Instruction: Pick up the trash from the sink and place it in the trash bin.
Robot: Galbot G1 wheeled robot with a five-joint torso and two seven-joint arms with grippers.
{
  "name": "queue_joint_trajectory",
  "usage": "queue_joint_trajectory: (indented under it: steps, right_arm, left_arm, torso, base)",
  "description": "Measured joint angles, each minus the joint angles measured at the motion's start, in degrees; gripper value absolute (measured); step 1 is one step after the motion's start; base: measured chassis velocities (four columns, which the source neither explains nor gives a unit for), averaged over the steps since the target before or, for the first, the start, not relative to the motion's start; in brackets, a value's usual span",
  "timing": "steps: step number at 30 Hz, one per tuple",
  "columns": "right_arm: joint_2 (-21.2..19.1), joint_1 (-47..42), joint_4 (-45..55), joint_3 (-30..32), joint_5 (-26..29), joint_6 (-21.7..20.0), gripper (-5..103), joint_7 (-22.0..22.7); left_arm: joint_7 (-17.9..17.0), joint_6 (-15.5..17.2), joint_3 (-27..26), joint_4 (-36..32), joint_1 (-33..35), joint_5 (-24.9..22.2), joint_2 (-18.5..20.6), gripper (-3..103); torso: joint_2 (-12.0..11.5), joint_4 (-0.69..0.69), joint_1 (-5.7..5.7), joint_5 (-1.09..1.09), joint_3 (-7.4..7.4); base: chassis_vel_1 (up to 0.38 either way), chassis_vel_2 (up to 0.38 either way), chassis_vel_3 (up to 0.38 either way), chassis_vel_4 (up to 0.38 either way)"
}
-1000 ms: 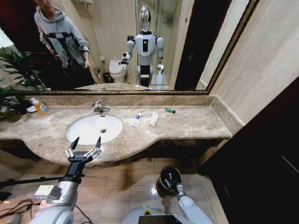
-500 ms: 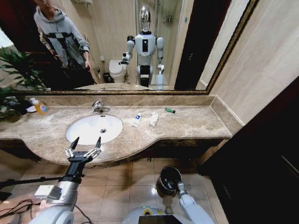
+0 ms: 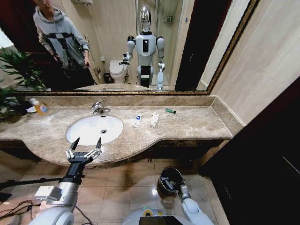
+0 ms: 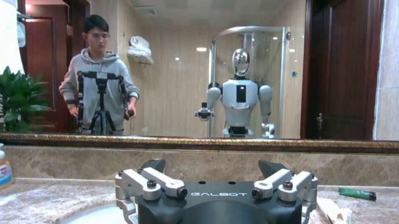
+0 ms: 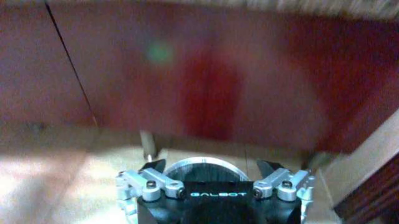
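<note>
Oval white sink (image 3: 95, 129) set in the beige-brown marble countertop (image 3: 197, 124), basin bare apart from its drain, chrome tap (image 3: 99, 107) at the back rim. Trash lying out on the counter to the right of the basin, not in it: a white tube with blue mark (image 3: 137, 120) nearest the rim, a crumpled white wrapper (image 3: 153, 119) just beside that, a small dark-green stick (image 3: 170, 111) farther right toward the wall (also seen from the left wrist, stick (image 4: 357, 193) flat on the marble). Orange-yellow bottle (image 3: 40, 107) at the far left of the counter, well apart from the rest.

Left gripper (image 3: 86, 144) raised at the front edge of the counter, just before the basin, fingers spread wide with nothing between them.

Trash bin (image 3: 168, 180) down on the tiled floor (image 3: 122, 183), below the counter's front, dark interior with something pale inside, too small to identify. Right gripper (image 3: 176, 183) low over the bin's rim, fingers spread apart (clearest from the right wrist, bin's round rim (image 5: 198, 164) showing between them), holding nothing visible.
</note>
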Motion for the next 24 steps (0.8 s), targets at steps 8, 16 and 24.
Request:
queue_joint_trajectory:
  steps: [8, 16, 24]
  right_arm:
    - [-1.41, -13.18, 21.01, 3.06, 1.65, -0.61, 100, 3.28]
    - [-2.57, -23.57, 38.48, 4.46, -0.43, 0.03, 100, 4.89]
    - [-4.17, -25.07, 50.38, 3.81, 0.42, -0.55, 100, 4.61]
  left_arm:
    - [-0.01, 0.0, 0.0, 0.0, 0.0, 0.0, 0.0, 100]
    - [-0.01, 0.0, 0.0, 0.0, 0.0, 0.0, 0.0, 100]
    - [-0.01, 0.0, 0.0, 0.0, 0.0, 0.0, 0.0, 100]
  torso:
    - [0.0, -0.01, 0.0, -0.01, 0.0]
    - [0.0, 0.0, -0.01, -0.01, 0.0]
    - [0.0, 0.0, 0.0, 0.0, 0.01]
  base:
    - [0.0, 0.0, 0.0, 0.0]
    - [0.0, 0.0, 0.0, 0.0]
    - [0.0, 0.0, 0.0, 0.0]
